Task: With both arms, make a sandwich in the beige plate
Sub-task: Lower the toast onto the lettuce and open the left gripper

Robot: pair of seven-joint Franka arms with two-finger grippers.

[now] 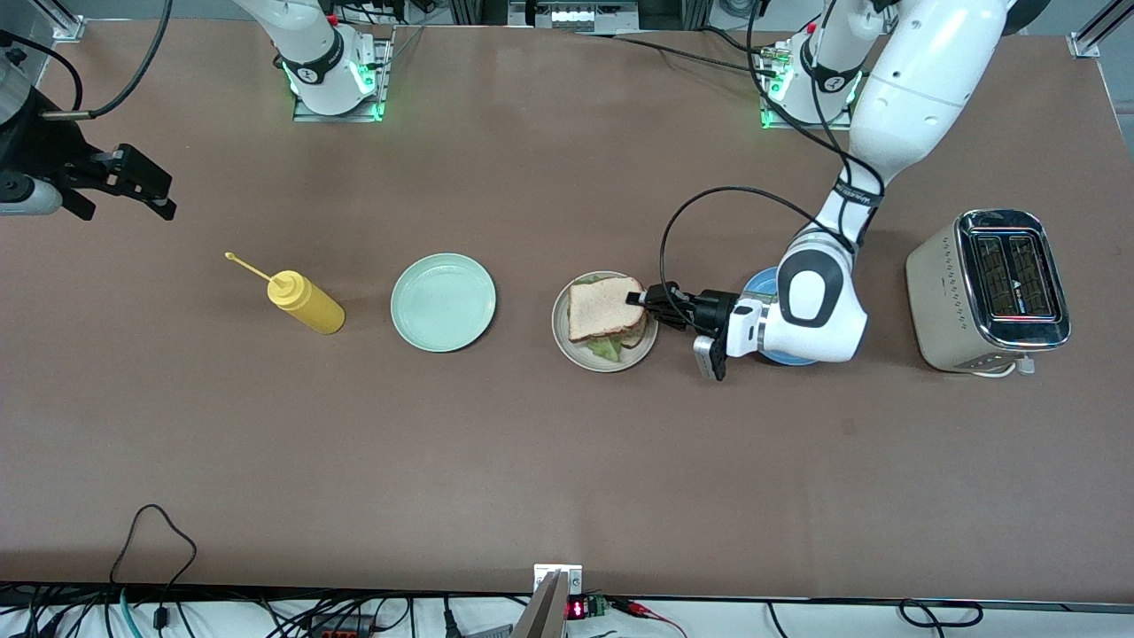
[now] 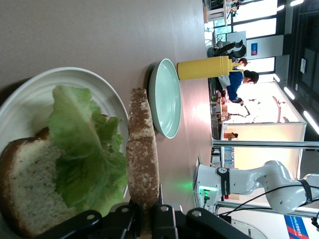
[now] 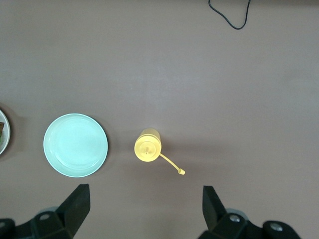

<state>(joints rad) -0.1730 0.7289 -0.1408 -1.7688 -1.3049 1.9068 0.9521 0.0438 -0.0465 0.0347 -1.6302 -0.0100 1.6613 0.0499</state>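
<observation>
Two slices nearly stacked: my left gripper (image 1: 636,299) pinches the top bread slice (image 1: 603,307) over lettuce (image 2: 84,159) on the beige plate (image 1: 567,341) (right gripper (image 1: 146,190) waits, jaws wide)

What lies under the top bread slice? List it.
Under the top bread slice, held by the left gripper: lettuce leaf on the bottom slice, in the beige plate. Plate's middle hidden.

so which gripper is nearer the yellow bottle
Right. The right gripper hangs open over bare table at the right arm's end, not far from the bottle. The left gripper is at the beige plate, shut on the top bread slice.
</observation>
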